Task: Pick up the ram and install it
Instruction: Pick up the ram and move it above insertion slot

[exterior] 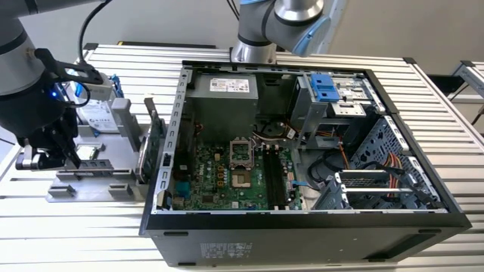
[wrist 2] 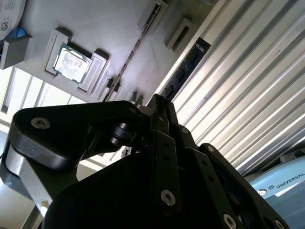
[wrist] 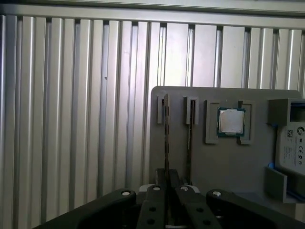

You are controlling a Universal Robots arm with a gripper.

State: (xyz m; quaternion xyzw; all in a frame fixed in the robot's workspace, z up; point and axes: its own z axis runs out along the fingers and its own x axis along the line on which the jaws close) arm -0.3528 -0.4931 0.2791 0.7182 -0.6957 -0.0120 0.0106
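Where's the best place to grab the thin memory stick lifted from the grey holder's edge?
I'd pinch the ram across its flat faces, midway along its upper long edge, coming straight down. It is now in the closed gripper, clear of its slot in the grey holder.

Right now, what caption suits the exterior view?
Gripper poised at the grey parts holder, beside the open computer case.

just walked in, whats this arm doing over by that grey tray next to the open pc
The arm is at the pick-up stage of fitting memory into the open computer case. Its gripper is above the grey holder beside the case and appears closed on the end of the ram, which is clear of its slot in the holder. A second stick and a processor chip sit in the holder. The ram is already lifted out.
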